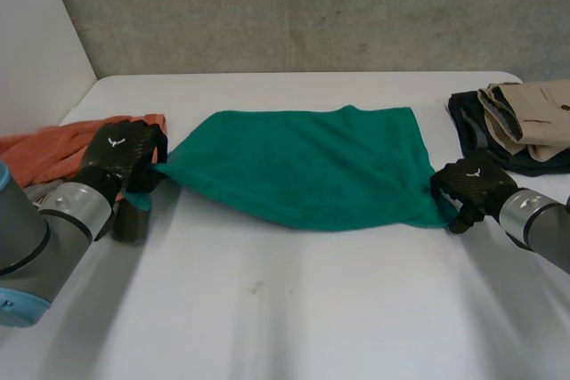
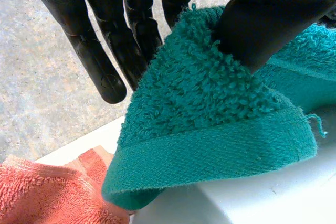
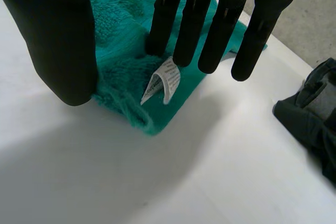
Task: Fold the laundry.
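A green towel [image 1: 303,162] lies spread across the middle of the white table. My left hand [image 1: 120,153] is at its left corner. There, in the left wrist view, the thumb [image 2: 273,19] pinches the green towel [image 2: 210,129] against the fingers [image 2: 100,61], and the corner is lifted a little off the table. My right hand [image 1: 472,186] is at the towel's near right corner. Its straight fingers [image 3: 194,24] reach over the corner of the green towel [image 3: 121,35] and a white label [image 3: 163,80], with the thumb [image 3: 58,40] apart beside the bunched edge.
An orange towel [image 1: 44,149] lies at the table's left edge, just behind my left hand; it is also beside the lifted corner [image 2: 42,192]. A pile of dark and beige clothes [image 1: 521,122] sits at the back right, close to my right hand [image 3: 315,114].
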